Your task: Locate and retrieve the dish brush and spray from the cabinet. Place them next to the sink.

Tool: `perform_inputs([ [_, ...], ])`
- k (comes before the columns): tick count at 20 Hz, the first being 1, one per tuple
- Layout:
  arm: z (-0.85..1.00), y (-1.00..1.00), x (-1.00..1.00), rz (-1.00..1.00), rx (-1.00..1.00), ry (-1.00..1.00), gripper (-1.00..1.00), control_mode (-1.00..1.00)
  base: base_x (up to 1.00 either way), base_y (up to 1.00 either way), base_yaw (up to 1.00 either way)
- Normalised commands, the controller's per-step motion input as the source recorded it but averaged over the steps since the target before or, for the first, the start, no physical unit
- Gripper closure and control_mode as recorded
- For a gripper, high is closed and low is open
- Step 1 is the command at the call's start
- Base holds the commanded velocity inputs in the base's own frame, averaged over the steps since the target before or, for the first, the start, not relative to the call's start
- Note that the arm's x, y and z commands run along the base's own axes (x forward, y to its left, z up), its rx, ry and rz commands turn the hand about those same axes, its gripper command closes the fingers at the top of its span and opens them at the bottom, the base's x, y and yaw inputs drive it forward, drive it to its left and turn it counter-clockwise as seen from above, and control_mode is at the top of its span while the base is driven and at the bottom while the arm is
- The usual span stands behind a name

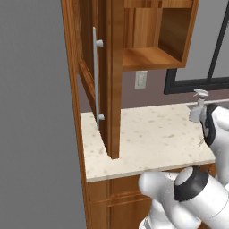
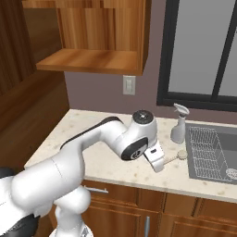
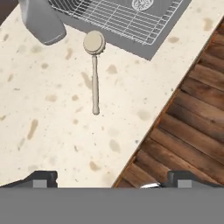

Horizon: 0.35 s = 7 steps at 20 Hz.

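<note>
Left base view: from behind-left, looks forward and down past the open cabinet (image 1: pixel 112 67) door at the counter (image 1: pixel 147 138) near edge. Right base view: from behind-right, faces the wall over the same counter, sink (image 2: pixel 215 155) at right. Hand view: close, straight down on the counter front edge by the sink corner. Shared by all: spray (image 1: pixel 197 106), counter.

Arm bent low, end effector (image 3: pixel 109 181) wide open, empty

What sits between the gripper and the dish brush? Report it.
Nothing visible. In the hand view the open gripper hovers over bare counter, and the dish brush lies flat ahead, beside the sink and the spray.
</note>
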Motion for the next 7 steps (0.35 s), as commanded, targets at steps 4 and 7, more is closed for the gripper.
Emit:
perform_inputs([
  [4,0.05,0.63,0.00,0.09,-0.15,0.02,-1.00,-1.00,0.00,0.00,0.00],
  [7,0.00,0.61,0.00,0.11,-0.07,-0.05,-1.00,-1.00,0.00,0.00,0.00],
])
